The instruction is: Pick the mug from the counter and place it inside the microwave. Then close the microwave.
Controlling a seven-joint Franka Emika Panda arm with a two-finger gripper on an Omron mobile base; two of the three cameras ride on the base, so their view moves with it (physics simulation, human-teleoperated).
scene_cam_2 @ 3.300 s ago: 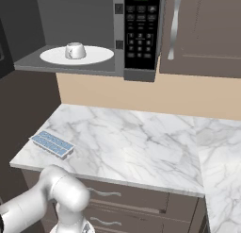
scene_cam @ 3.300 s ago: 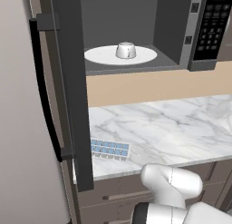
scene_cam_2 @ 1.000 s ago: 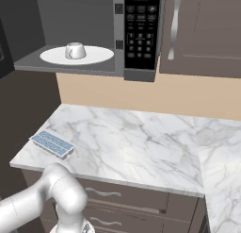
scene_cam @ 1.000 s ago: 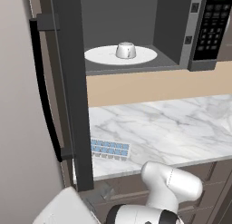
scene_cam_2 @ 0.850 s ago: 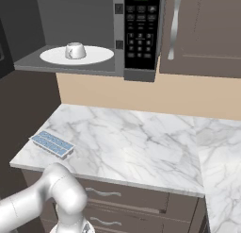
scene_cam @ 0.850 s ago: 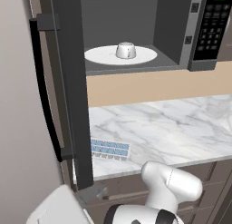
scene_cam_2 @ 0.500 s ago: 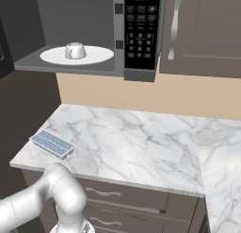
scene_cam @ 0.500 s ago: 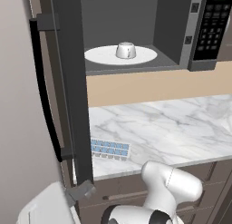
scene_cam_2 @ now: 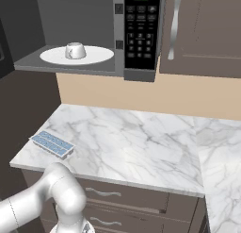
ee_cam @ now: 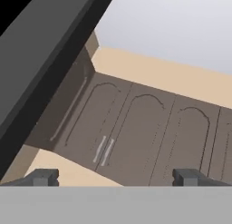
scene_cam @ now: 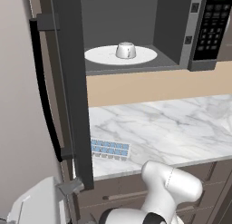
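The mug (scene_cam: 126, 50) sits on the round plate (scene_cam: 102, 56) inside the microwave (scene_cam_2: 141, 34), whose door (scene_cam: 72, 82) hangs open over the counter (scene_cam_2: 136, 142), while the gripper (ee_cam: 116, 177) stands wide open, holding nothing.

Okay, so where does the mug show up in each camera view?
Left base view: the mug sits upper centre, on the round white plate inside the open microwave.
Right base view: upper left, on the same plate.
Hand view: I can't find it.
Shared landmark: the plate.
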